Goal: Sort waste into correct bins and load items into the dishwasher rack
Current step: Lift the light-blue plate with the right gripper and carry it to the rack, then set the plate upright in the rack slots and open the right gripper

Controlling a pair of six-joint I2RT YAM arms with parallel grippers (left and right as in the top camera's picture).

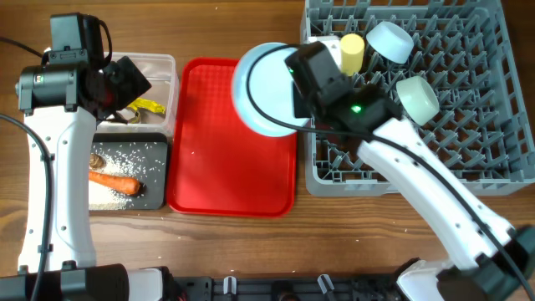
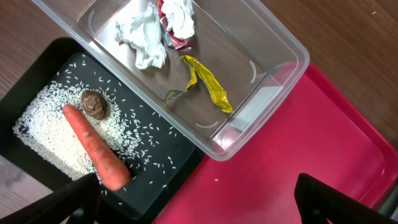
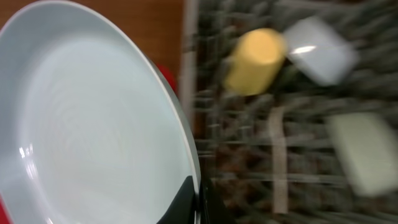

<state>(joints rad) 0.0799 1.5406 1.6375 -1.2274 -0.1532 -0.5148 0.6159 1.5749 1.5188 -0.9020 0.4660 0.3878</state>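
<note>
Two dark fingers [image 3: 186,200] of the right jaws are clenched on the rim of the large pale blue plate [image 3: 93,124]. In the right wrist view, the plate fills the left half. From overhead the plate [image 1: 263,92] lies over the far right corner of the flat red tray [image 1: 226,167], just beside the left wall of the grey dishwasher rack [image 1: 468,167]; whether it rests on the tray or hangs above it I cannot tell. Inside the rack, among the pegs, stand the yellow cup [image 1: 352,52], the light blue bowl [image 1: 390,40] and, nearer, the pale green bowl [image 1: 417,98].

The left jaws are released, spread wide, their two tips at the lower corners of the left wrist view. They are above the place where the clear tub [image 2: 273,68], the black tray [image 2: 37,78] and the red tray meet. The tub holds crumpled white paper [image 2: 143,34], a red-silver wrapper [image 2: 177,42] and a yellow wrapper [image 2: 208,84]. In the black tray the orange carrot [image 2: 93,146] lies on scattered white rice [image 2: 50,137], with the small brown lump [image 2: 94,104] touching its thin end. All of this sits on a wooden table [image 1: 251,251].
</note>
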